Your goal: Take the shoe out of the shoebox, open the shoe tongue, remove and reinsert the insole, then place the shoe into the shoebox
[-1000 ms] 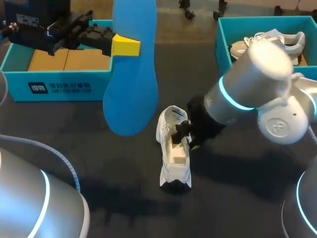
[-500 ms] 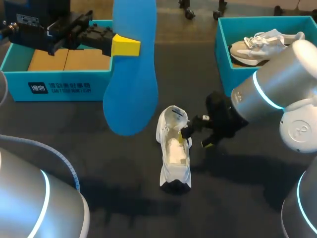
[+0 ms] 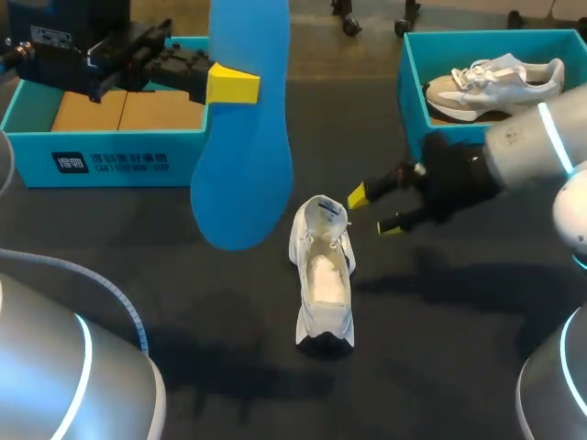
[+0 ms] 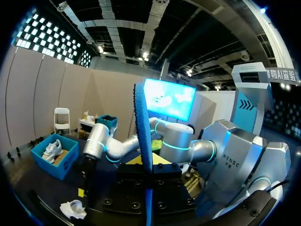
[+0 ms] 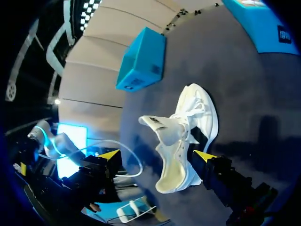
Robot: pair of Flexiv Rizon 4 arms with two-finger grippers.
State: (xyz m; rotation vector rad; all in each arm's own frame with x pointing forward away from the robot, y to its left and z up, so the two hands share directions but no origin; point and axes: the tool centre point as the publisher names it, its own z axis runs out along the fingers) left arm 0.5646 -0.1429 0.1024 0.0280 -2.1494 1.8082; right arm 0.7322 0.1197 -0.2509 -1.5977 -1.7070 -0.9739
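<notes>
Blue insole [image 3: 243, 128], probably foam, was out of the shoe and hanging upright in the air. My left gripper [image 3: 229, 84] was clamped on it from both sides, well above its lower end. The white shoe [image 3: 324, 275] stood on the dark table [image 3: 459, 348] just beside that lower end. Its tongue [image 3: 326, 213] was lifted and its mouth was open.

Risks as I judged them:
- Nothing steadied the shoe. If the insole's leading end caught the tongue or collar on the way in, the shoe could tip or skid.
- The insole was long and gripped far from its free end. It could bend or twist in the pinch and miss the opening.
- The tongue could drop back and close the mouth.

Arm poses:
- My left arm came in over the empty teal shoebox [image 3: 101, 151], with its gripper lying level and pointing across the table.
- My right arm reached in low in front of the second shoebox [image 3: 415, 101], which held a beige sneaker [image 3: 495, 78].
- My right gripper [image 3: 374, 211] pointed at the shoe with its fingers spread wide. It held nothing and sat near the tongue but apart from it.
</notes>
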